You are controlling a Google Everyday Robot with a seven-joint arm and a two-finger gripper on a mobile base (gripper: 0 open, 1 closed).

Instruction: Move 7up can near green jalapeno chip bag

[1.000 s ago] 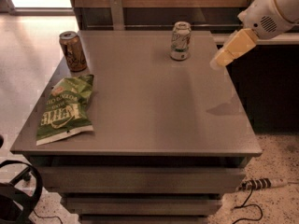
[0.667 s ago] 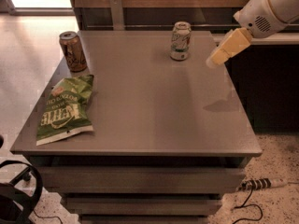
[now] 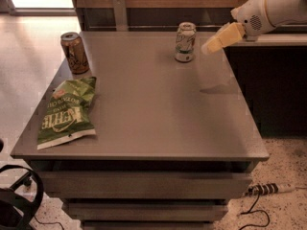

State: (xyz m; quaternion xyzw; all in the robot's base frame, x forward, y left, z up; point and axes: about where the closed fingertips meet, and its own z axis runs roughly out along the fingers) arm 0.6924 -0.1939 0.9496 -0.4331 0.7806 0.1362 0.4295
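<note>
The 7up can [image 3: 185,42], pale white and green with a silver top, stands upright at the far middle of the grey table [image 3: 158,104]. The green jalapeno chip bag [image 3: 67,111] with white "Kettle" lettering lies flat near the table's front left. My gripper [image 3: 211,46], on a white arm coming in from the upper right, hangs above the table just right of the 7up can and holds nothing.
A brown-gold can [image 3: 75,52] stands upright at the table's far left corner, behind the chip bag. A dark counter [image 3: 268,80] flanks the table's right side. A power strip and cable [image 3: 264,190] lie on the floor at the lower right.
My gripper has moved left toward the 7up can. The cans and the chip bag have not moved.
</note>
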